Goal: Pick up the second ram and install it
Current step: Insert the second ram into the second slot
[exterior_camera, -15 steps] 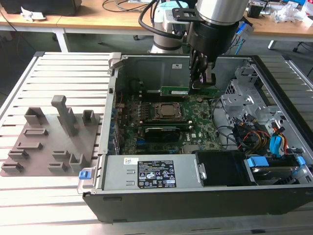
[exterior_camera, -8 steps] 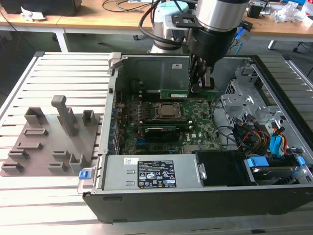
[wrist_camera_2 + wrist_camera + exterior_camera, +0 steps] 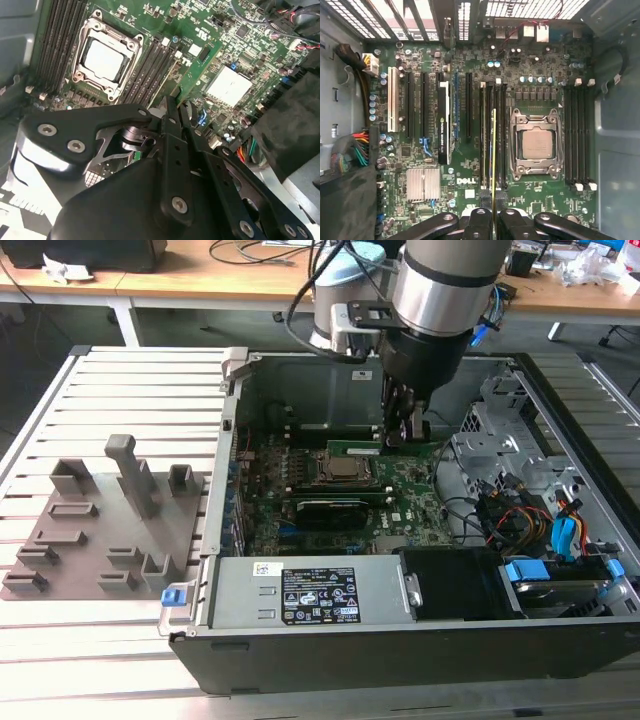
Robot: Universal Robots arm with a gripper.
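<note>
One gripper (image 3: 493,214), one held ram (image 3: 493,150), one motherboard (image 3: 470,172), one CPU socket (image 3: 537,142).

Print stands in few places here, and you will find most of it too small to make out. In the exterior view, lower middle of the frame, a black rectangular label (image 3: 318,597) sits on the grey metal power-supply cover (image 3: 380,585). It carries rows of white symbols and fine lines that cannot be read. Just beside it, toward the exterior view's left, is a small white sticker (image 3: 262,569), also illegible. In the first wrist view, a maker's name in white capitals (image 3: 470,179) is printed on the green motherboard (image 3: 540,200), between the silver finned heatsink (image 3: 423,184) and the black memory slots (image 3: 485,135). White lettering runs along the black narrow expansion card (image 3: 443,122).
</note>
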